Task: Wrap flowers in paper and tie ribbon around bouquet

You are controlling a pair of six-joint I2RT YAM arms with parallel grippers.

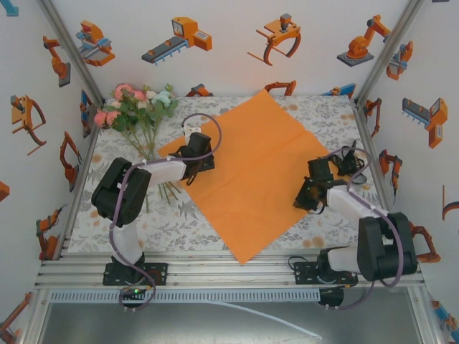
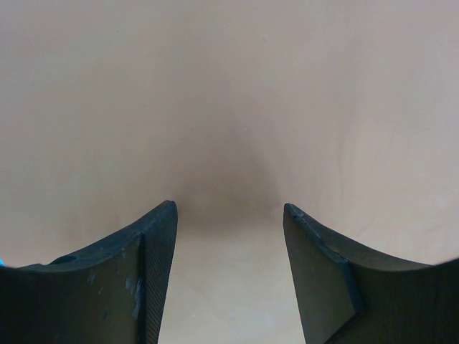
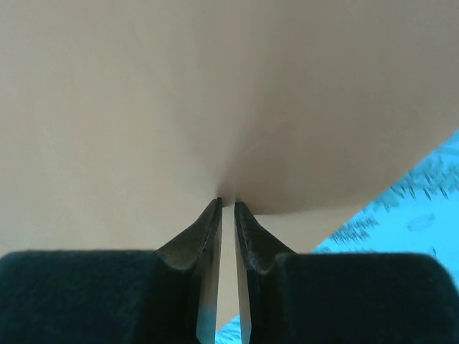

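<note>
Since the paper (image 1: 258, 165) is light and limp: an edge should be pinched
Left jaws: wide apart
Right jaws: narrow, near paper edge

In the top view the lower ends of the flowers' (image 1: 140, 107) stems show below the left arm (image 1: 154, 172). The left and right corners of the paper (image 1: 258, 165) lie beneath the two wrists. A dark tangle (image 1: 350, 161) at right-centre is too small to tell ribbon from cable. The bottom edge cuts off the left hand (image 2: 229, 208) and right hand (image 3: 227, 202). The bench cover (image 3: 416, 208) at lower right is smeared, and the paper under the right hand lies flat beneath its open pads.
</note>
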